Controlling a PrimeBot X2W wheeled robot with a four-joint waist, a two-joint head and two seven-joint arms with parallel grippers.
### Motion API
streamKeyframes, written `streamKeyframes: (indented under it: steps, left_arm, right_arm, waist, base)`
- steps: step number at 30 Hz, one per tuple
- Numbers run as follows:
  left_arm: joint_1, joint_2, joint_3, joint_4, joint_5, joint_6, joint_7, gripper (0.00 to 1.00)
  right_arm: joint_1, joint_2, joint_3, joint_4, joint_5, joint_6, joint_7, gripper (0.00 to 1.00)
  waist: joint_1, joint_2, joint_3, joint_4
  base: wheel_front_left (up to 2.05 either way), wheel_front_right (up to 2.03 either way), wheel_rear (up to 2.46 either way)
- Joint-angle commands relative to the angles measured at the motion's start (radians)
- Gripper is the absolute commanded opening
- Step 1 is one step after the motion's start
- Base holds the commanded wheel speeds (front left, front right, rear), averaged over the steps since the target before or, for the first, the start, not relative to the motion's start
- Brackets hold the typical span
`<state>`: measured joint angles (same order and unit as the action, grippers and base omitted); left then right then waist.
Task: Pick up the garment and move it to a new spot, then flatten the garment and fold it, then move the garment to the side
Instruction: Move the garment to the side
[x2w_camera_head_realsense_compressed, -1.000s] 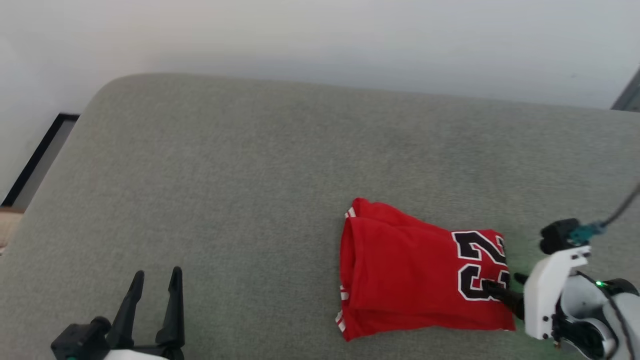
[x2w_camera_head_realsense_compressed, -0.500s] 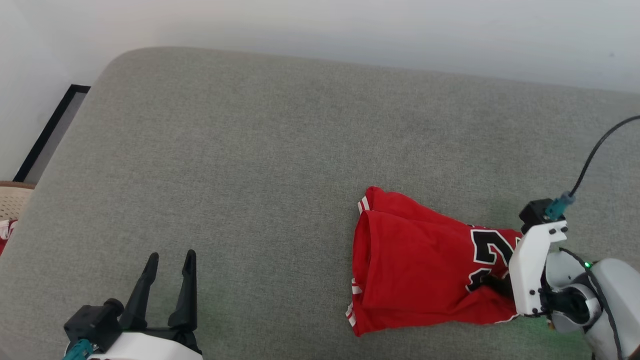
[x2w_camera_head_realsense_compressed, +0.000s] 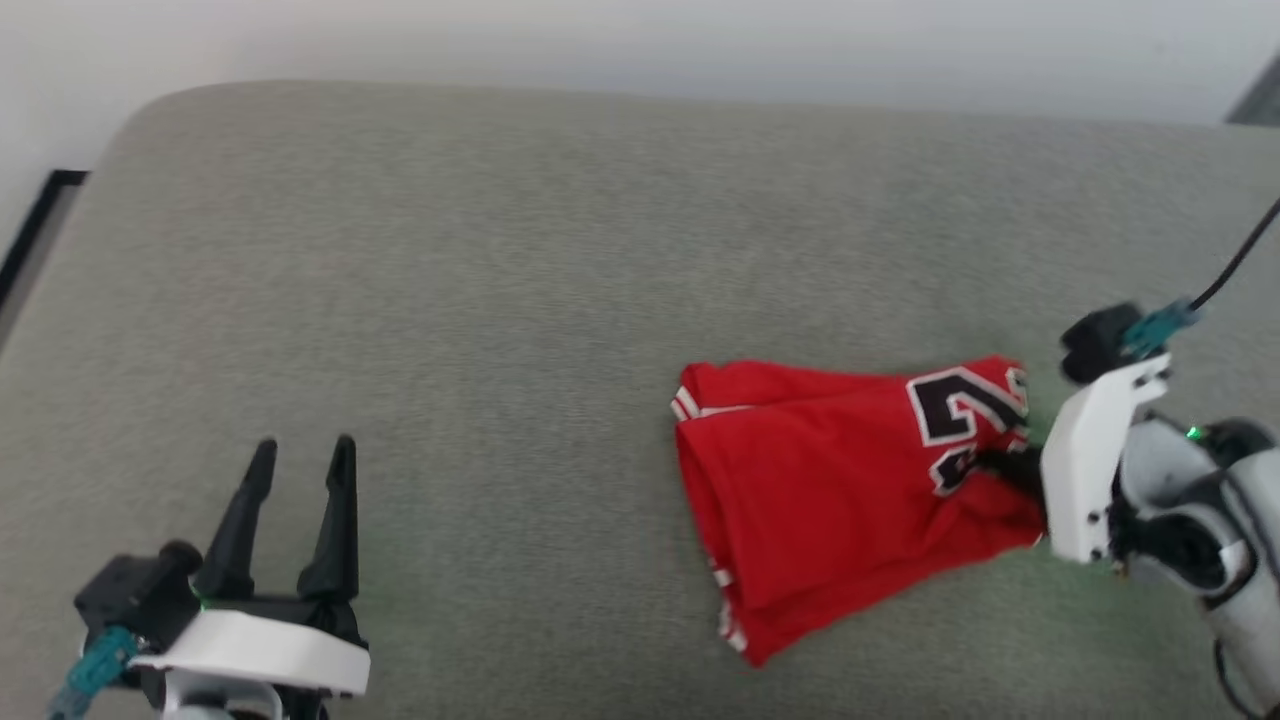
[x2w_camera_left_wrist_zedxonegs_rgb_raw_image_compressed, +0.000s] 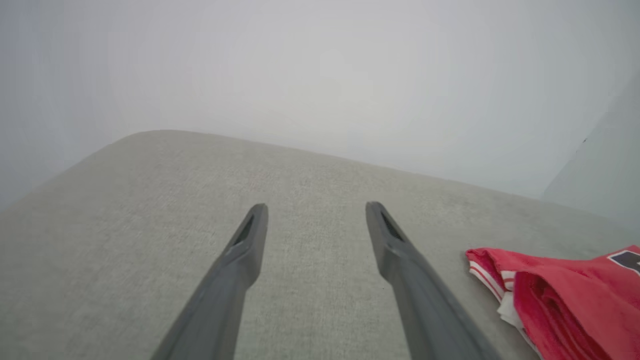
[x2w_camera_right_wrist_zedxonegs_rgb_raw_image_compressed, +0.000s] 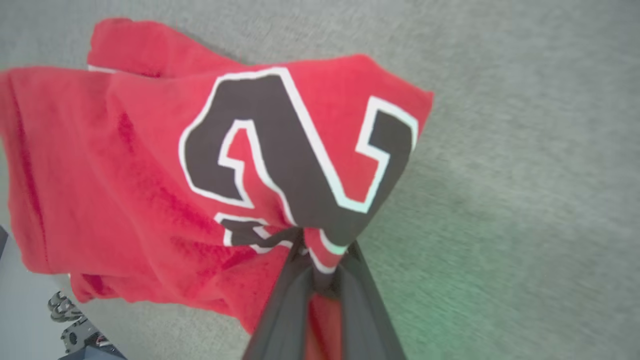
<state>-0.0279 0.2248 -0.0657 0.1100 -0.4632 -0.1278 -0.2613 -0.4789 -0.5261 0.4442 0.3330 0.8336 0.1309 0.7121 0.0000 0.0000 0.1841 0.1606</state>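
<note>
Garment (x2w_camera_head_realsense_compressed: 830, 490) is lying on the cushion's (x2w_camera_head_realsense_compressed: 450, 250) right half, its right edge sitting pinched in the right gripper (x2w_camera_head_realsense_compressed: 1000, 465). Left gripper (x2w_camera_head_realsense_compressed: 304, 443) is hovering front left, well apart from it. Wall (x2w_camera_head_realsense_compressed: 640, 40) is standing behind the cushion.

Grey cushion (x2w_camera_head_realsense_compressed: 500, 250) (red garment (x2w_camera_head_realsense_compressed: 830, 480) atop)

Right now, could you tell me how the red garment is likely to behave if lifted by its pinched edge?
Probably floppy: the garment creases and sags from the right end effector. Likely light, as that small pinch at one edge holds it. Its layers fan apart at the far end, so the fold may slip open.
</note>
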Motion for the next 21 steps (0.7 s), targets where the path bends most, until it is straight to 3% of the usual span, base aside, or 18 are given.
streamKeyframes:
  steps: [1,12,21]
  left_arm:
    - [-0.016,0.005,-0.004,-0.007,0.014,-0.003,-0.005,1.0]
    - [-0.14,0.045,-0.088,-0.069,0.045,-0.003,-0.005,1.0]
    - [-0.313,0.097,-0.243,-0.068,0.049,-0.003,-0.005,1.0]
  right_arm:
    - [-0.013,-0.007,-0.009,-0.008,-0.004,0.0,-0.006,0.0]
    - [-0.143,-0.084,-0.075,-0.046,-0.023,0.0,-0.038,0.0]
    - [-0.29,-0.137,-0.112,0.066,-0.081,0.0,-0.16,0.0]
  waist:
    - [0.0,0.0,0.013,-0.029]
    - [0.0,0.0,0.086,-0.202]
    - [0.0,0.0,0.17,-0.342]
  base:
    - [0.0,0.0,0.0]
    - [0.0,0.0,0.0]
    - [0.0,0.0,0.0]
